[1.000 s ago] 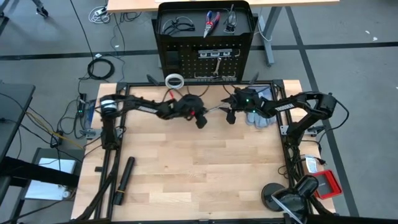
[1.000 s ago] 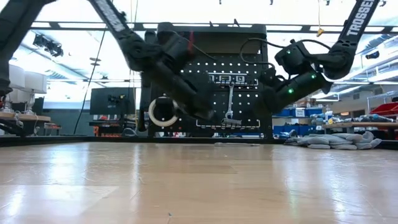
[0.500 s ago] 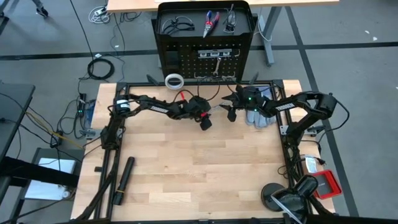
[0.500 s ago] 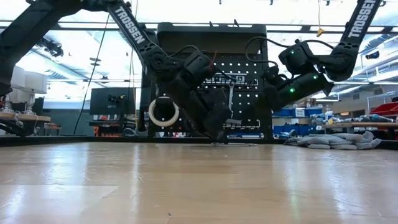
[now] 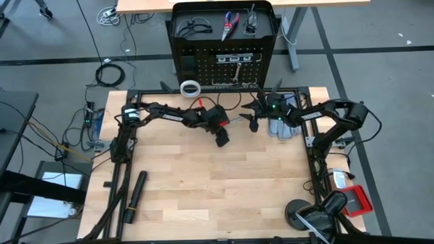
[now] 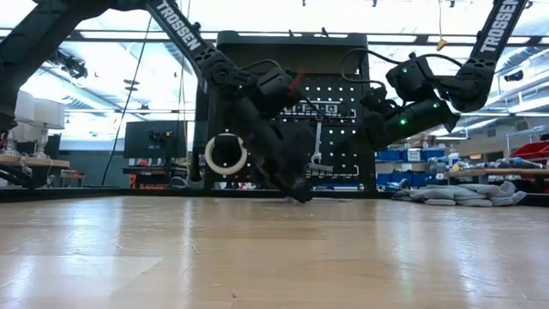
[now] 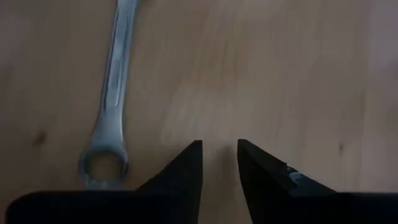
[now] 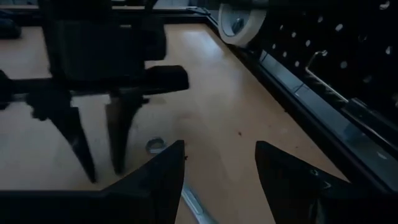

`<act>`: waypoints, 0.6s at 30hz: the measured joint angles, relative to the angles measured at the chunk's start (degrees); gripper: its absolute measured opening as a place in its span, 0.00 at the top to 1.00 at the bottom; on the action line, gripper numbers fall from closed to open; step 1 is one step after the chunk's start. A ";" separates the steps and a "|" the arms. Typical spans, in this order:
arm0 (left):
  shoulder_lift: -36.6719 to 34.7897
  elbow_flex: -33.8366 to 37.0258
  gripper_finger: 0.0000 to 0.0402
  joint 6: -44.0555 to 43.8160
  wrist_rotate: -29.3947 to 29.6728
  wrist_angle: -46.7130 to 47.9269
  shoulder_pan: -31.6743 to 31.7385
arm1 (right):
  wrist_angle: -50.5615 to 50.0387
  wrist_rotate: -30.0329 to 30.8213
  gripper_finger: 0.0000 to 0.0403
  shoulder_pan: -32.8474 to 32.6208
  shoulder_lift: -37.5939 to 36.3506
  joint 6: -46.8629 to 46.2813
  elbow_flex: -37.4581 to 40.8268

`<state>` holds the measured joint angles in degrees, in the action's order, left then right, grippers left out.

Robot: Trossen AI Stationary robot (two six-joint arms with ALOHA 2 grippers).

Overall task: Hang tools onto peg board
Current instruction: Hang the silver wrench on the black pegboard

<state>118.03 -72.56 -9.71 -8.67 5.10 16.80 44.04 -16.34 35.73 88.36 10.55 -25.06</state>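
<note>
A small silver wrench (image 7: 112, 106) lies flat on the wooden table, close in front of the peg board (image 5: 224, 41). My left gripper (image 7: 219, 152) points steeply down just beside the wrench's ring end (image 7: 102, 168). It is open by a narrow gap with nothing between its fingers. My right gripper (image 8: 217, 168) hovers open a little to the right, above the wrench's other end (image 8: 193, 202). On the peg board hang a white tape ring (image 5: 191, 88), red-and-blue pliers (image 5: 230, 24), glasses (image 5: 190, 27), a black strip with white squares (image 5: 237, 59) and another wrench (image 6: 317, 142).
A pile of grey gloves (image 5: 281, 125) lies at the table's far right, under my right arm. A long black cylinder (image 5: 134, 196) lies near the left front edge. The peg board's foot (image 8: 292, 81) runs along the far edge.
My left gripper has tipped more steeply downward and sunk toward the table, shifting a little toward the near edge, until its fingertips came down beside the wrench. The wrench has stayed where it was.
</note>
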 joint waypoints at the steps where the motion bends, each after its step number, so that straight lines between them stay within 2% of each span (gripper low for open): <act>1: -0.26 -0.65 0.74 0.05 0.09 1.68 -0.08 | 0.08 0.00 0.49 0.00 0.00 0.04 0.00; 5: -1.89 -2.77 0.74 1.44 0.62 5.53 -0.39 | 0.07 -0.01 0.49 0.00 0.00 0.09 0.00; 11: -3.25 -7.03 0.72 11.11 9.82 11.37 -0.44 | 0.34 -0.25 0.49 0.00 0.02 0.08 0.00; 14: -3.20 -7.67 0.65 15.50 11.60 10.55 0.43 | 1.55 -0.35 0.49 -0.09 0.01 -0.05 -0.02; 18: -1.81 -7.67 0.53 16.06 10.41 9.72 2.46 | 1.37 -1.65 0.49 -0.07 -0.41 -0.29 0.00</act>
<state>116.22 -80.23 6.35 1.74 14.82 19.26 45.41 -17.99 35.66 87.95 10.26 -25.06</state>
